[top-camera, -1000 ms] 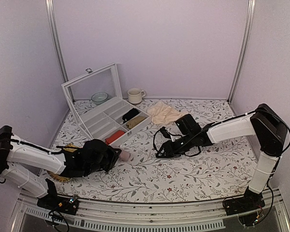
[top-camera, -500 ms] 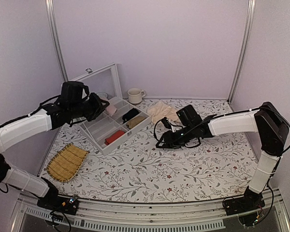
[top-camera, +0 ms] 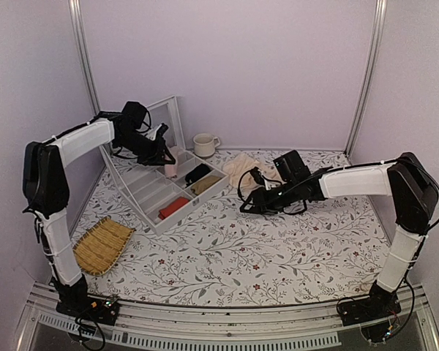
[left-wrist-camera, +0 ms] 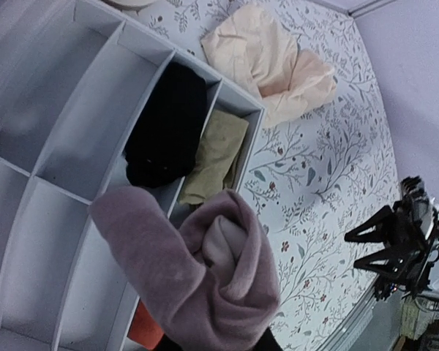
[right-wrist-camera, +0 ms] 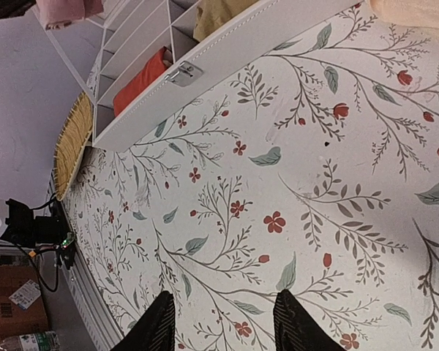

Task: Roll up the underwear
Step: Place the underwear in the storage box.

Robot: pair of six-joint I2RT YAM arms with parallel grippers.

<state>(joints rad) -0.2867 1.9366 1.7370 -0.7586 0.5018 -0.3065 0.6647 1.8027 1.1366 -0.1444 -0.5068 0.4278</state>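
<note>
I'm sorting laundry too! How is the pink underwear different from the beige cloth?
The underwear is dusty pink; the cloth is pale beige. The underwear is rolled up; the cloth lies loose and crumpled. The left gripper holds the underwear over the box; the cloth rests on the table beside it. Both are soft fabric.

— What is different now?
— My left gripper (top-camera: 163, 151) went from the front, beside the basket (top-camera: 102, 246), up and back over the organizer box (top-camera: 142, 187) (the underwear (top-camera: 171, 167) travelled with it, pinched).
— And the right side?
— My right gripper (top-camera: 246, 207) moved a little toward the far wall.
</note>
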